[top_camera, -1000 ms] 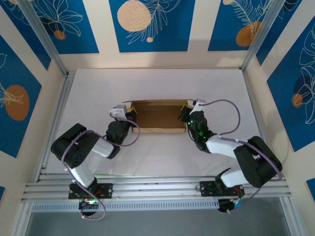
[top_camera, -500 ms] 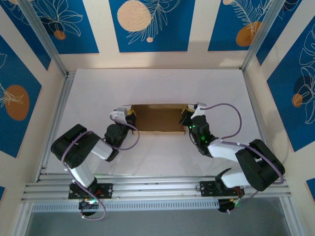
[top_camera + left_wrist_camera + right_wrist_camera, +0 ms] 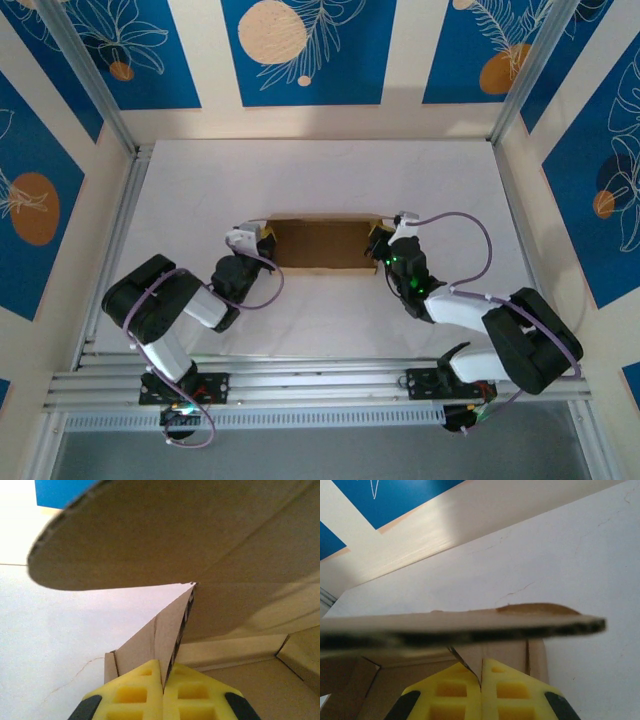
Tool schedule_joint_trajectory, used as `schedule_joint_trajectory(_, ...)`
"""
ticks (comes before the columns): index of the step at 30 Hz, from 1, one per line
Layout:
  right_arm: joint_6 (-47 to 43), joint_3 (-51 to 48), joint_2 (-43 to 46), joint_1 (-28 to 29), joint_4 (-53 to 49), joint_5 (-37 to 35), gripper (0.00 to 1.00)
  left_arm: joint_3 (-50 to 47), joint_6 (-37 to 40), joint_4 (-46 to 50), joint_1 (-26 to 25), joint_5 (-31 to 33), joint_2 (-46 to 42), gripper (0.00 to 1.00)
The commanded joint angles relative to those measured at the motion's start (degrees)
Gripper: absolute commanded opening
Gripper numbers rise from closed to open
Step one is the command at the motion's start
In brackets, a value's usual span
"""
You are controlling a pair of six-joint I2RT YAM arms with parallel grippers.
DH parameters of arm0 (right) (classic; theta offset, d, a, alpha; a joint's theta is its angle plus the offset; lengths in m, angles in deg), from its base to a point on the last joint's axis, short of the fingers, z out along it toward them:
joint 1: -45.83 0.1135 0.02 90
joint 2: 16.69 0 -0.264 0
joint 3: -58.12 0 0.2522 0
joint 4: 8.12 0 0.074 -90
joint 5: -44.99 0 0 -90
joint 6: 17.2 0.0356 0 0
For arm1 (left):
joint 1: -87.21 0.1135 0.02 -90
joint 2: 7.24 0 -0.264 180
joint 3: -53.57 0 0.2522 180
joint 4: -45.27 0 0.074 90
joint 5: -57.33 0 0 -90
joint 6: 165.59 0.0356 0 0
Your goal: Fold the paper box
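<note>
White tabletop (image 3: 330,170) lies beneath as my left claw (image 3: 162,682) and right claw (image 3: 481,682) each pinch shut on an end flap of the paper box (image 3: 322,243), mid-table between them. Light, stiff board, I judge, bending readily at creases: grip flaps near folds.

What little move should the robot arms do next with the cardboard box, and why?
The left gripper and right gripper are each shut on a thin end flap at opposite ends of the paper box, and a large flap hangs above, not yet folded down. So probably: swing both pinched flaps gently inward, toward the box's middle.
</note>
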Motion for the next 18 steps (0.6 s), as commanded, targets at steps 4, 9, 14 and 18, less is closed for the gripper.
schedule_joint_trajectory(4,1.5,-0.3,3.2,-0.1,-8.3,5.2,0.14,-1.9,2.2,3.0,-1.5,-2.6,0.1,0.0)
schedule_joint_trajectory(9,1.2,-0.1,6.1,-0.8,-9.4,6.4,0.27,-2.0,2.6,3.1,-1.6,-2.6,-0.4,0.0)
schedule_joint_trajectory(14,1.5,-0.6,7.7,-1.5,-10.2,7.1,0.38,-2.2,2.9,3.1,-1.8,-2.2,-0.2,0.0)
schedule_joint_trajectory(18,1.5,-1.9,9.7,-2.2,-10.4,8.8,0.49,-2.2,3.2,3.0,-1.9,-1.7,-0.4,0.0)
